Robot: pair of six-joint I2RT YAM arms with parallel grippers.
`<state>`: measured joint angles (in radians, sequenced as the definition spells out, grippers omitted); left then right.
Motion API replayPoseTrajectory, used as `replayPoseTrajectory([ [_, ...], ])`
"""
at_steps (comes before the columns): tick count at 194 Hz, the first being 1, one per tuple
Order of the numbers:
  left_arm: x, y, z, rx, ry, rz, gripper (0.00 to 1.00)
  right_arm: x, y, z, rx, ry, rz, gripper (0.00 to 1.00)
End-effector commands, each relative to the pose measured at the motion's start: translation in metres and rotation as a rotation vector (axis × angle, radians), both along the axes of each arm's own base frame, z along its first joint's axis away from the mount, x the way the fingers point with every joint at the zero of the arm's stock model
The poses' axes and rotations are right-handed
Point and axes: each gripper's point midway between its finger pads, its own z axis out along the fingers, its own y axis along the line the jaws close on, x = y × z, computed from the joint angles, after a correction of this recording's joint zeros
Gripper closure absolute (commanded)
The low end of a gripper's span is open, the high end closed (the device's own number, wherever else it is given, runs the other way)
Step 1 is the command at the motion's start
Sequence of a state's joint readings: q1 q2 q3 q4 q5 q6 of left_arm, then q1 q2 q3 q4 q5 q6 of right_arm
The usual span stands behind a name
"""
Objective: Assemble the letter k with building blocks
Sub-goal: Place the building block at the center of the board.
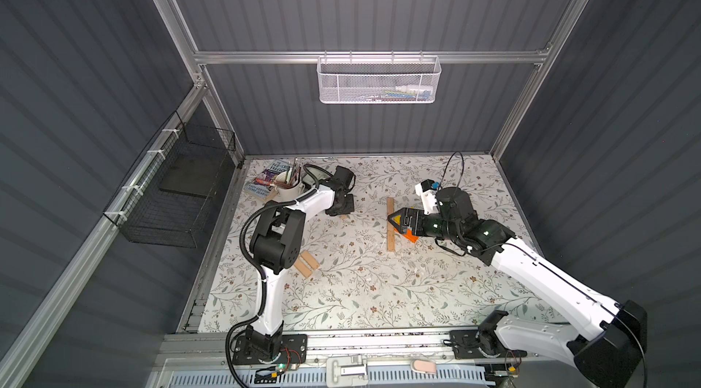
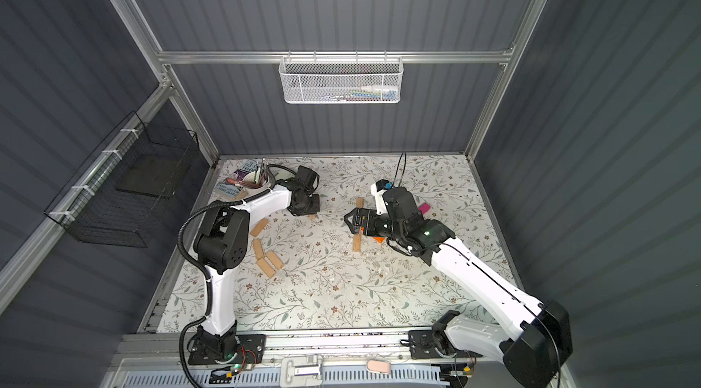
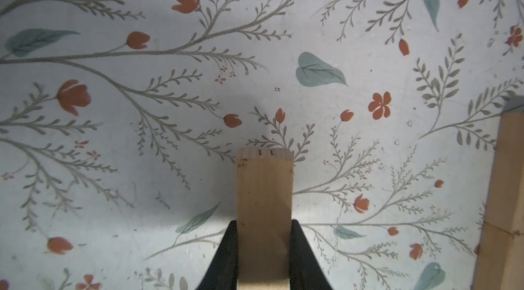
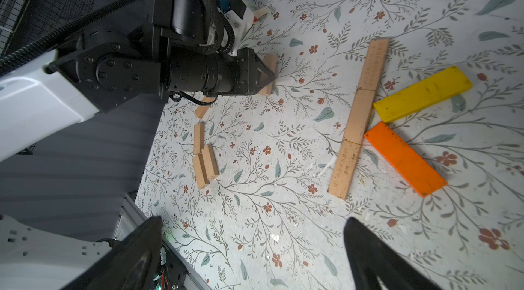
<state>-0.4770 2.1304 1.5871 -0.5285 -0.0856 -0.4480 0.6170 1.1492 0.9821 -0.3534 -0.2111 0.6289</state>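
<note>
Nearby, tan planks [image 2: 274, 260], brush cup [image 1: 286, 193].

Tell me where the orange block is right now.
In the right wrist view, the orange block lies flat on the table's right half, one end at the tan block line, just beside the yellow block.

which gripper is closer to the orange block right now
Right. The right gripper hovers open just beside the orange block; the left gripper is a short way off, shut on a tan block.
</note>
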Motion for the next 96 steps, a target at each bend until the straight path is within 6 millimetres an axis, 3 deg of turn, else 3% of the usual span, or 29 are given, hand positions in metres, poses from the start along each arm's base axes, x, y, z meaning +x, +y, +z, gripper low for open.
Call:
replayPoseTrajectory([
  [1,0.003,0.004,-0.006,0.044,0.022,-0.014,0.86,-0.004,0.001,-0.008,-0.009,0.028,0.003,0.01],
  [43,0.003,0.007,-0.017,0.067,0.048,-0.008,0.84,-0.004,-0.001,-0.009,-0.013,0.030,-0.001,0.01],
  [96,0.002,0.009,-0.020,0.078,0.057,-0.008,0.71,-0.004,0.001,-0.008,-0.009,0.031,0.002,0.01],
])
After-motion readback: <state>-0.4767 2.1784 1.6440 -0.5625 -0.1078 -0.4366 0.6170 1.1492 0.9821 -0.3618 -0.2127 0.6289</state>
